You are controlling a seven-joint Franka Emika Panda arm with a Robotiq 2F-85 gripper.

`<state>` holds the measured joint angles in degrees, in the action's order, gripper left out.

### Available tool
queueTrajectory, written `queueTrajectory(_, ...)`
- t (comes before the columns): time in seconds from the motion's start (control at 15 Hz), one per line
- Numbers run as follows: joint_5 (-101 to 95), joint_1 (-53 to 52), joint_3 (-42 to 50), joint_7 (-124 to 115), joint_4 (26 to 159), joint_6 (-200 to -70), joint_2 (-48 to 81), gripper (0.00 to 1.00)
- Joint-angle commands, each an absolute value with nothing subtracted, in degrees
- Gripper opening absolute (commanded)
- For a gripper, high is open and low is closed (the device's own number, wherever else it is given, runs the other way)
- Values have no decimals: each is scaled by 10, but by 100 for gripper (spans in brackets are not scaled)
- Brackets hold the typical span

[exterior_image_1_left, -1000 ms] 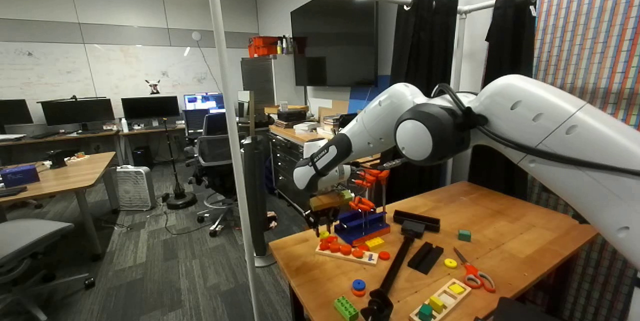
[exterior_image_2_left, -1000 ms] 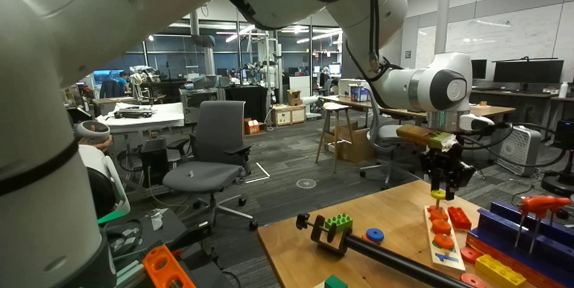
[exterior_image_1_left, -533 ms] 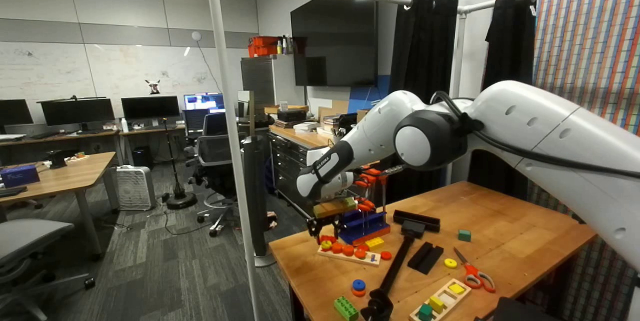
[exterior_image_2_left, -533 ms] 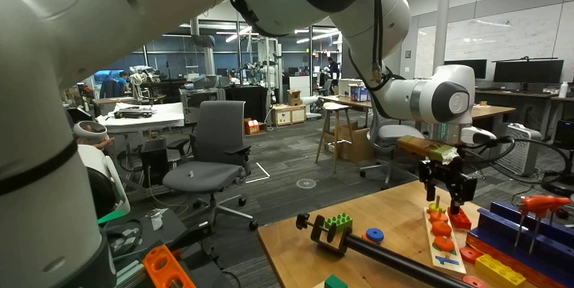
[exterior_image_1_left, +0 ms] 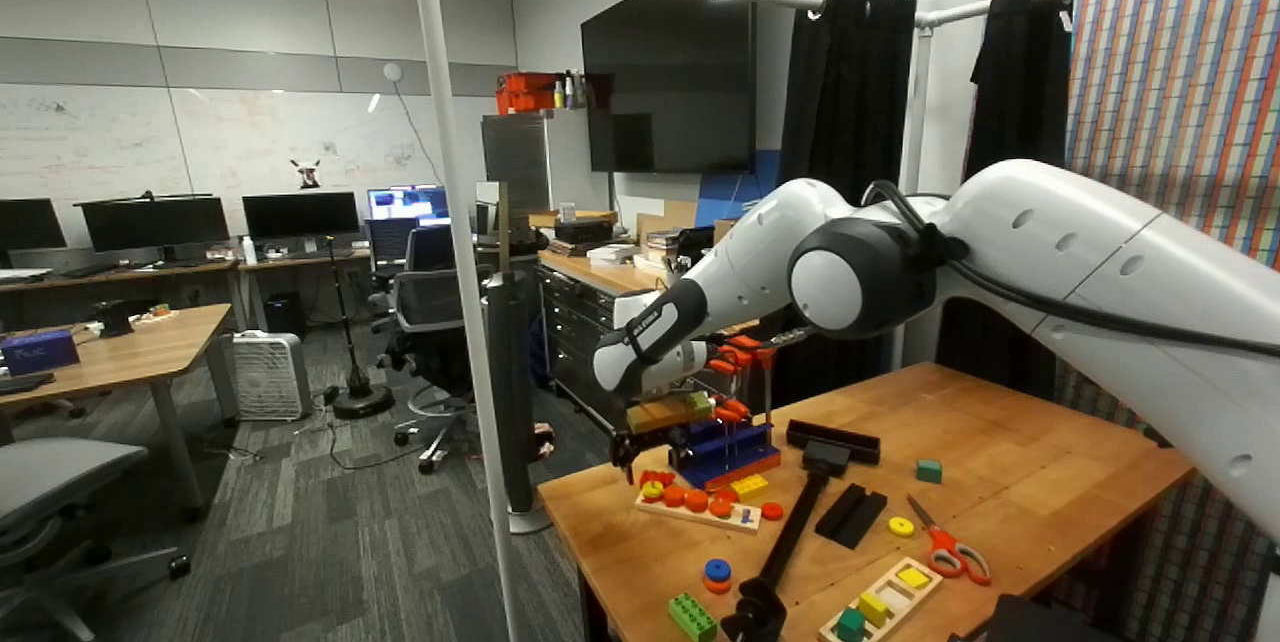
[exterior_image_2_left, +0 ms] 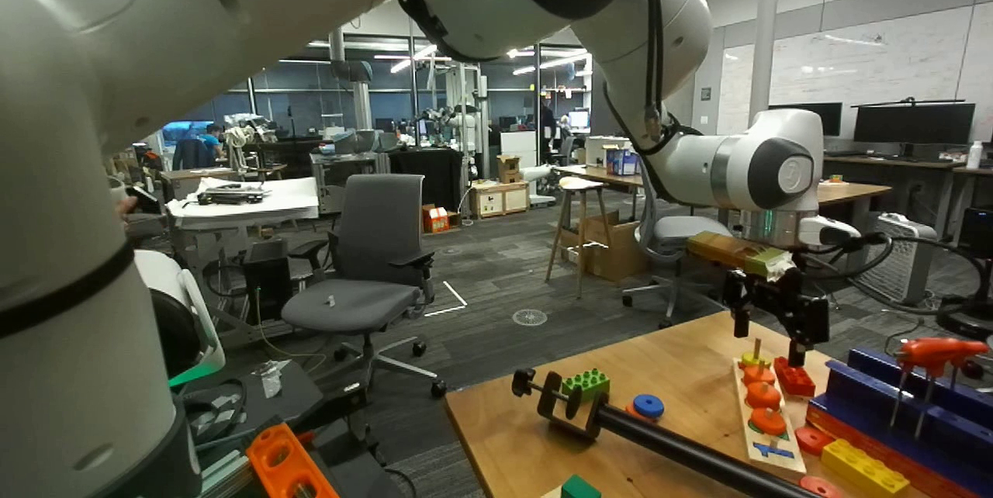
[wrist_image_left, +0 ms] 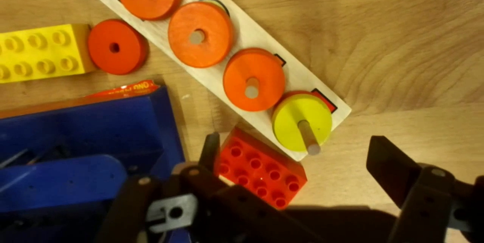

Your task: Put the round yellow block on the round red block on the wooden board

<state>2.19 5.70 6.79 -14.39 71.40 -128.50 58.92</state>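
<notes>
The round yellow block lies around the end peg of the wooden board, and the peg sticks up through its hole. Beneath it a thin edge of the round red block shows; most of that block is covered. In an exterior view the same yellow block sits low on its peg. My gripper is open wide with nothing between its fingers. It hovers above the board's end, clear of the yellow block, as an exterior view of the gripper also shows.
Orange-red discs fill the neighbouring pegs. A red brick lies beside the board under one finger. Close by stand a blue tool rack, a yellow brick and a loose red disc. A black clamp bar crosses the table.
A second ago my gripper was shut on the yellow block at the peg's top. The block then dropped down the peg as the fingers opened, and they have since spread wider.
</notes>
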Motion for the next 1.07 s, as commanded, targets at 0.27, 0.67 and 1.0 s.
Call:
queueTrajectory(0.27,-10,17,81,-137,865,-1328,410,100)
queueTrajectory(0.67,-79,-18,97,-156,1014,-1389,239,100)
queueTrajectory(1.0,-126,-24,87,-160,1145,-1398,88,100)
